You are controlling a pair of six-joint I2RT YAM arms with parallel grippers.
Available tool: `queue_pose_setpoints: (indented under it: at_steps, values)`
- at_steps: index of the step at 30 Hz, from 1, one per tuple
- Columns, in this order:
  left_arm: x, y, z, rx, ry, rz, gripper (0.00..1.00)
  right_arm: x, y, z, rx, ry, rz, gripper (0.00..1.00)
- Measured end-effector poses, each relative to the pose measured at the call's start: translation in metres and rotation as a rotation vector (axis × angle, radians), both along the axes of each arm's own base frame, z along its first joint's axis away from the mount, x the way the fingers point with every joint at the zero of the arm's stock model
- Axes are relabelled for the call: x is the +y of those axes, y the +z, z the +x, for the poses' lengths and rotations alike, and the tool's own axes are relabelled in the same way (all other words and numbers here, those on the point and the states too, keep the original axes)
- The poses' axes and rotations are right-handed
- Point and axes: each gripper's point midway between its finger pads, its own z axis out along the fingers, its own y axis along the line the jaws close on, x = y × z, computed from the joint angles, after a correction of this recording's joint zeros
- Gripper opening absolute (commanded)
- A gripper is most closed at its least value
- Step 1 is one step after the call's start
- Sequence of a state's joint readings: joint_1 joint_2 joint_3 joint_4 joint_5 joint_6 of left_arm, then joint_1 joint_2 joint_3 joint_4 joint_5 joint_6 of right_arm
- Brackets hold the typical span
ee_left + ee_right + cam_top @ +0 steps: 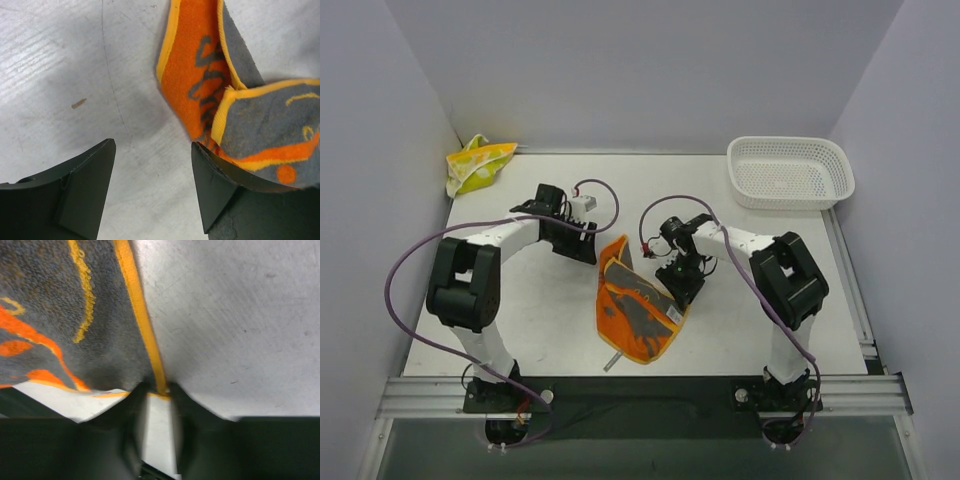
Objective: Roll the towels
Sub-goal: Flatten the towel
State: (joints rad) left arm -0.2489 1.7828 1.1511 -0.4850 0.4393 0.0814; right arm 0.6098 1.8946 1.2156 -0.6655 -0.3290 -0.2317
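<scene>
1. Black fingers (132,415) on the right gripper (159,399) are drawn in narrow. The yellow hem of the orange and grey terry towel (60,315) runs straight in between them, which reads as a pinch on the edge.
2. Over to the left gripper (152,187): its fingers stand wide, with only the bare white table (60,60) between them. A folded-over corner of the towel touches the finger on the right of that wrist view, at about 2 o'clock from the gap.
3. Out to the towel itself, seen from the top view. It lies mid-table with its long axis running roughly 11 to 5 o'clock, the far corner is flipped over, and it is not rolled at all.
4. Here is the relation that matters. The right gripper sits on the towel's 3 o'clock edge, and the left hangs just beside its 11 o'clock corner. The right is on the cloth, and the left looks a short reach away. My read is that a roll along the long axis needs both on the cloth.
5. Wider now: a pale yellow and lime-green cloth towel (478,165) is bunched in the table's 10 o'clock corner, well apart and nearer the left arm. A white plastic mesh basket (788,203) sits at 2 o'clock.
</scene>
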Motion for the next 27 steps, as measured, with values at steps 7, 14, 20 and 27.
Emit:
queue_pose_setpoints:
  at_steps: [7,14,20,27]
  values:
    - [-0.02,-0.014,0.023,-0.001,0.006,-0.01,0.72,-0.014,-0.002,-0.003,0.006,-0.056,-0.006,0.0]
    - [-0.047,-0.023,0.031,-0.014,-0.03,-0.017,0.24,-0.051,0.033,0.009,-0.087,-0.198,0.045,0.0]
    - [-0.05,-0.026,0.031,-0.001,-0.026,-0.025,0.0,-0.09,0.054,0.013,-0.173,-0.289,0.016,0.0]
    - [-0.005,-0.026,0.033,0.038,0.063,0.015,0.0,-0.145,0.039,-0.009,-0.109,-0.343,-0.127,0.0]
